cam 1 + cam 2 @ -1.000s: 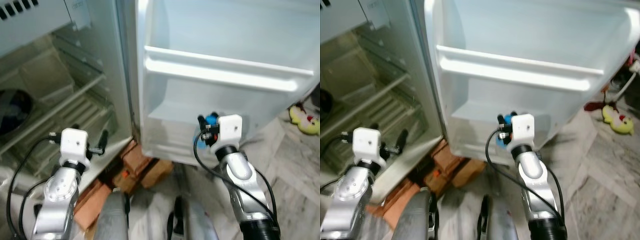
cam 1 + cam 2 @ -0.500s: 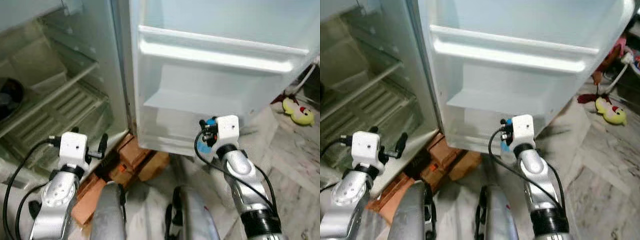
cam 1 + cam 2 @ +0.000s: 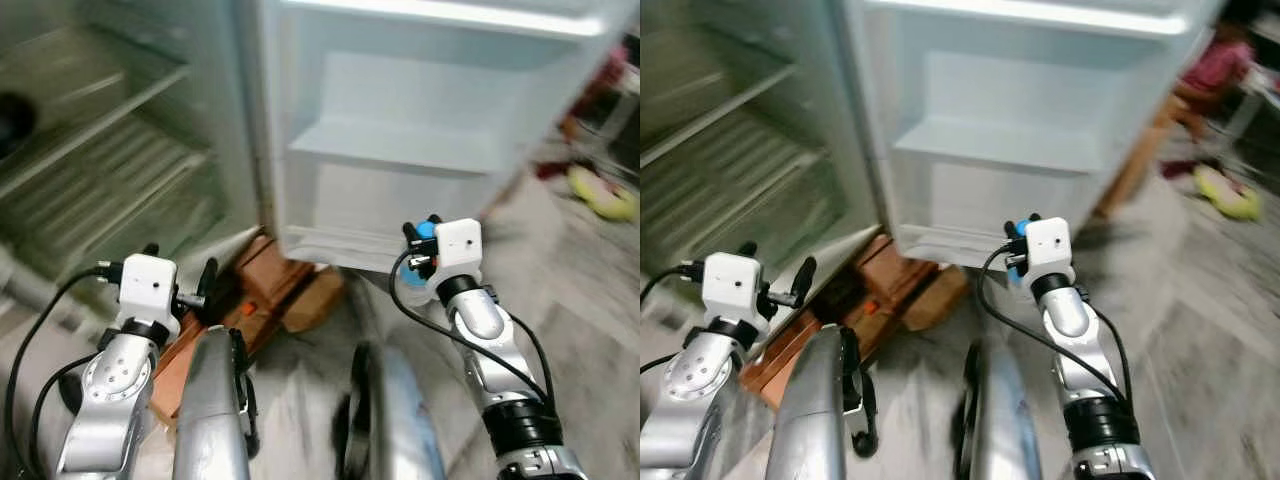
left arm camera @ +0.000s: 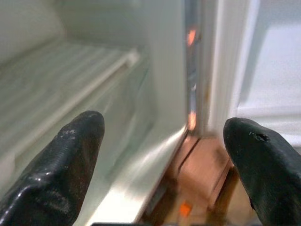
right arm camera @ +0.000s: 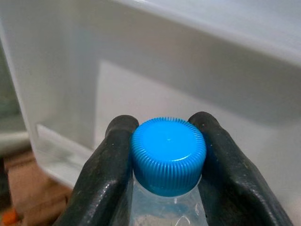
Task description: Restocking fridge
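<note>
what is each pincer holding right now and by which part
The right pincer holds a clear bottle at its neck, fingers either side of the blue cap. The left pincer is open and holds nothing.

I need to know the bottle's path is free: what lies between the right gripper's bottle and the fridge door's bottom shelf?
Nothing, by the right wrist view: beyond the blue-capped bottle in the right gripper is bare air up to the door shelf.

Door shelf (image 3: 395, 150) ahead stands bare; bricks (image 3: 262, 295) below.
</note>
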{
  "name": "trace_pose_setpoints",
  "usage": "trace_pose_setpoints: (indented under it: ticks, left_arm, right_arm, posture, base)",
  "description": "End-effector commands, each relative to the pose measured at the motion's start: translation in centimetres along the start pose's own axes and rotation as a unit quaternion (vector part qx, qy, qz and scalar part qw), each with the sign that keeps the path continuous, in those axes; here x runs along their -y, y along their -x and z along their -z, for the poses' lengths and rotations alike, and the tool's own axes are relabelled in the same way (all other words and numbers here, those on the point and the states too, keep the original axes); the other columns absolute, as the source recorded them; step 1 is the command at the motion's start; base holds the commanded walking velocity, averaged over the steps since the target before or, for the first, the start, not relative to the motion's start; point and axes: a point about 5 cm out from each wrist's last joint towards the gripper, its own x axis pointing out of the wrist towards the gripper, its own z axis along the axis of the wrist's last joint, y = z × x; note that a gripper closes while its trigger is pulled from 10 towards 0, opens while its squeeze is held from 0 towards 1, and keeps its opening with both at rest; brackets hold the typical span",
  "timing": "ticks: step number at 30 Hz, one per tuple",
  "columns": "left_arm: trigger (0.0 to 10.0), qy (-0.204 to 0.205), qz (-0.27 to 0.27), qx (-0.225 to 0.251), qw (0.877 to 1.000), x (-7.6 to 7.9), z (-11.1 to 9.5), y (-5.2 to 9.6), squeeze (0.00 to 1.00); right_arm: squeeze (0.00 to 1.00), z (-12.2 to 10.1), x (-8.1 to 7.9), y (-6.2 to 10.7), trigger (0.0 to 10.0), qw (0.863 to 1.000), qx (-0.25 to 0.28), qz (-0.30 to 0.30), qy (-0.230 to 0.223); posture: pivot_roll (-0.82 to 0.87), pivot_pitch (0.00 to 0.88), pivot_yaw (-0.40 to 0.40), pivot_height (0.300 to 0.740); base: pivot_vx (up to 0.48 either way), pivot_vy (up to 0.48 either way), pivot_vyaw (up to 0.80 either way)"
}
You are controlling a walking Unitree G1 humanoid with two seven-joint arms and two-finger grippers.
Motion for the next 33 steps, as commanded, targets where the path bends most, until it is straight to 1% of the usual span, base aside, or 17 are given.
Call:
trace_pose_setpoints:
  ticks: [1, 5, 6, 7, 8, 9, 10, 11, 13, 15, 18, 21, 24, 25, 27, 30, 33]
  left_arm:
    - [10.0, -0.006, 0.008, -0.016, 1.000, 0.3, 0.6, 0.2, 0.00]
    - [10.0, -0.007, 0.005, -0.010, 1.000, 0.1, 0.2, 0.0, 0.00]
    - [10.0, -0.008, 0.003, -0.008, 1.000, 0.1, 0.1, 0.0, 0.00]
    - [10.0, -0.008, 0.003, -0.008, 1.000, 0.1, 0.1, 0.0, 0.00]
    - [10.0, -0.010, 0.002, -0.006, 1.000, 0.0, 0.0, 0.1, 0.00]
    - [10.0, -0.010, 0.000, -0.005, 1.000, -0.1, -0.1, 0.2, 0.00]
    - [10.0, -0.011, -0.001, -0.005, 1.000, -0.2, -0.2, 0.4, 0.00]
    - [10.0, -0.011, -0.001, -0.005, 1.000, -0.2, -0.2, 0.4, 0.00]
    - [10.0, -0.014, -0.002, -0.007, 1.000, -0.3, -0.2, 0.7, 0.00]
    - [10.0, -0.016, -0.002, -0.008, 1.000, -0.4, -0.2, 0.8, 0.00]
    - [10.0, -0.019, -0.002, -0.011, 1.000, -0.6, -0.2, 1.0, 0.00]
    - [10.0, -0.024, -0.001, -0.010, 1.000, -0.8, -0.5, 1.1, 0.00]
    - [10.0, -0.026, -0.001, -0.010, 1.000, -0.9, -0.6, 1.2, 0.00]
    - [10.0, -0.031, -0.002, -0.012, 0.999, -1.1, -0.7, 1.4, 0.00]
    - [10.0, -0.032, -0.002, -0.012, 0.999, -1.2, -0.7, 1.5, 0.00]
    - [10.0, -0.034, -0.001, -0.014, 0.999, -1.3, -0.7, 1.7, 0.00]
    - [10.0, -0.038, 0.002, -0.017, 0.999, -1.3, -0.9, 2.0, 0.00]
  right_arm:
    - [0.00, -0.2, -0.4, -0.1, 10.0, 1.000, 0.016, -0.002, 0.008]
    - [0.00, -1.2, -0.6, -1.6, 10.0, 0.998, 0.053, -0.013, 0.036]
    - [0.00, -1.5, -0.5, -2.1, 10.0, 0.996, 0.062, -0.015, 0.061]
    - [0.00, -1.5, -0.5, -2.1, 10.0, 0.996, 0.062, -0.015, 0.061]
    - [0.00, -1.8, -0.3, -2.5, 10.0, 0.992, 0.077, -0.017, 0.103]
    - [0.00, -2.0, 0.0, -2.7, 10.0, 0.989, 0.085, -0.018, 0.119]
    - [0.00, -2.4, 0.4, -3.0, 10.0, 0.986, 0.096, -0.014, 0.135]
    - [0.00, -2.4, 0.4, -3.0, 10.0, 0.986, 0.096, -0.014, 0.135]
    - [0.00, -3.4, 1.3, -3.6, 10.0, 0.977, 0.121, 0.014, 0.175]
    - [0.00, -3.9, 1.5, -3.9, 10.0, 0.973, 0.132, 0.021, 0.187]
    - [0.00, -4.1, 1.7, -4.4, 10.0, 0.972, 0.134, 0.038, 0.190]
    - [0.00, -3.2, 2.0, -4.4, 10.0, 0.965, 0.131, 0.040, 0.226]
    - [0.00, -3.0, 2.2, -4.4, 10.0, 0.962, 0.128, 0.041, 0.237]
    - [0.00, -2.8, 2.5, -4.4, 10.0, 0.956, 0.126, 0.040, 0.263]
    - [0.00, -2.7, 2.5, -4.4, 10.0, 0.954, 0.125, 0.040, 0.271]
    - [0.00, -2.4, 3.3, -4.3, 10.0, 0.952, 0.115, 0.050, 0.280]
    - [0.00, -1.5, 5.3, -3.8, 10.0, 0.952, 0.083, 0.082, 0.283]
  posture:
    - [0.07, 0.240, -0.057, 0.574]
    - [0.08, 0.248, -0.052, 0.574]
    - [0.09, 0.255, -0.049, 0.574]
    - [0.09, 0.255, -0.049, 0.574]
    - [0.10, 0.264, -0.045, 0.574]
    - [0.10, 0.270, -0.043, 0.574]
    - [0.11, 0.277, -0.041, 0.574]
    - [0.11, 0.277, -0.041, 0.574]
    - [0.12, 0.286, -0.037, 0.574]
    - [0.12, 0.291, -0.032, 0.574]
    - [0.13, 0.297, -0.027, 0.574]
    - [0.16, 0.309, -0.017, 0.574]
    - [0.17, 0.313, -0.014, 0.574]
    - [0.18, 0.318, -0.007, 0.574]
    - [0.18, 0.320, -0.005, 0.574]
    - [0.19, 0.323, 0.000, 0.574]
    - [0.20, 0.329, 0.013, 0.574]
  base:
    - [0.000, 0.000, 0.00]
    - [0.000, 0.000, 0.00]
    - [0.000, 0.000, 0.00]
    - [0.000, 0.000, 0.00]
    - [0.000, 0.000, 0.00]
    - [0.000, 0.000, 0.00]
    - [0.000, 0.000, 0.00]
    - [0.000, 0.000, 0.00]
    - [0.000, 0.000, 0.00]
    - [0.000, 0.000, 0.00]
    - [0.000, 0.000, 0.00]
    - [0.000, 0.000, 0.00]
    - [0.000, 0.000, 0.00]
    - [0.000, 0.000, 0.00]
    - [0.000, 0.000, 0.00]
    - [0.000, 0.000, 0.00]
    - [0.000, 0.000, 0.00]
